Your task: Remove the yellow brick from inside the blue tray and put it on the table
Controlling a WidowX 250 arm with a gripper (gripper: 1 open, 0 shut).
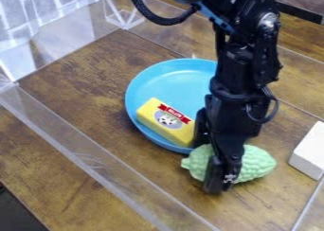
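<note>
The setting looks like a robotics lab or test bench. A black robot arm [241, 64] with a dark cable [165, 17] looping at its upper end reaches in from twelve to one o'clock over a brown wood-grain table [89, 79]. Clear plastic walls [76, 145] border the surface, one running from nine toward six o'clock. The wider room is out of view.

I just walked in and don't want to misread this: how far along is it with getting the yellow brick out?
Nothing looks finished: the yellow brick is still in the blue tray. The gripper is open, down at the green object. Grasping, lifting and placing on the table remain.
</note>
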